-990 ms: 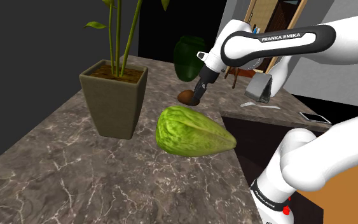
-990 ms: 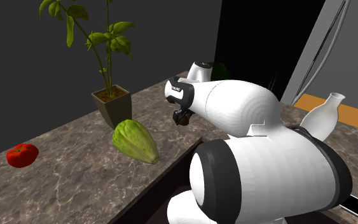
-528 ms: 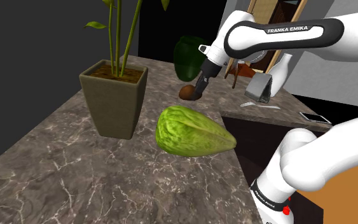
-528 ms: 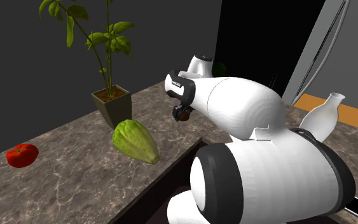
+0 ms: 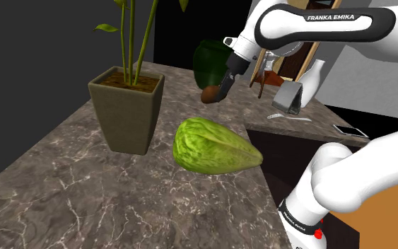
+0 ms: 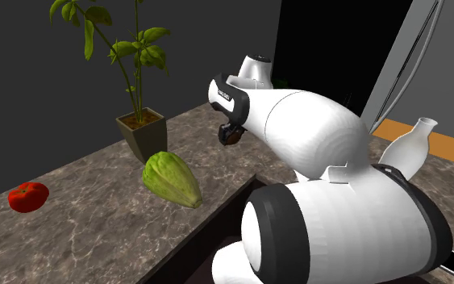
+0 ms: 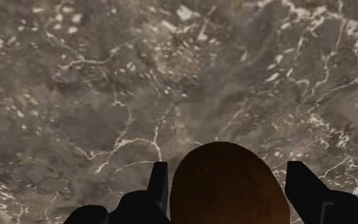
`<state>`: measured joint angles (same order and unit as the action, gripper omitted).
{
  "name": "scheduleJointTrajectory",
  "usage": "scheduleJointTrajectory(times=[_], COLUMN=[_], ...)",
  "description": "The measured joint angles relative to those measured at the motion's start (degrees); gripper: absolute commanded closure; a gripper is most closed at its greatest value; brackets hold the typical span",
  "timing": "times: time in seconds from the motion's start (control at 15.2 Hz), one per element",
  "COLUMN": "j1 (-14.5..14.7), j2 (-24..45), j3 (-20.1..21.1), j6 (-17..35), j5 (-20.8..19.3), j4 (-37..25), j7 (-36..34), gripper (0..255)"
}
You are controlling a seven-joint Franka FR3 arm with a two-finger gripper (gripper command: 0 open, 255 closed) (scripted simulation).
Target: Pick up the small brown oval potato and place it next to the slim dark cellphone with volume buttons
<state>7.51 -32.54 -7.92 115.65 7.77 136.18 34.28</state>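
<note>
Grip: gripper (image 5: pixel 219 90) clenched on the small brown oval potato (image 7: pixel 228 189). In the wrist view both fingers (image 7: pixel 159 183) press against its sides.
Potato: in the air, clear of the marble counter (image 5: pixel 70 184). In the shoulder view it pokes out of the fingertips toward 8 o'clock.
Phone: slim cellphone (image 5: pixel 350 131) lying flat at 4 o'clock from the gripper, well apart, beyond a dark recess (image 5: pixel 289 141) cut into the counter.
Open room: wrist view has bare veined marble under the potato. Shoulder view has free counter from the gripper toward 4 o'clock, up to the recess.
Obstacles: green ridged gourd (image 5: pixel 215 146) at 6 o'clock from the gripper, near. Plant pot (image 5: pixel 126 106) at 8 o'clock. Dark green vase (image 5: pixel 206 62) at 11 o'clock, just behind. Grey holder (image 5: pixel 287 99) and white bottle vase (image 5: pixel 316 76) at 3 o'clock.
Edges: the counter's rim drops into the recess just past the gourd's 3 o'clock tip.
Second exterior view adds: red tomato (image 6: pixel 28 196) at 9 o'clock from the gourd, well apart. The arm's white bulk covers the counter on the gripper's 4 o'clock side.
Shoulder view adds: the phone, the holder and the recess rim.
</note>
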Motion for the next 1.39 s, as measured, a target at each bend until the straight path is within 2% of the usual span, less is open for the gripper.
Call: scheduleJointTrajectory(times=[0.86, 1.39], j1=[0.1, -3.3], j2=[0.6, -6.4], j3=[0.1, -6.3], j6=[-9.7, -14.7], j5=[-0.4, -3.7], j4=[-10.4, -7.4], j7=[-1.5, 5.8], gripper=[255, 255])
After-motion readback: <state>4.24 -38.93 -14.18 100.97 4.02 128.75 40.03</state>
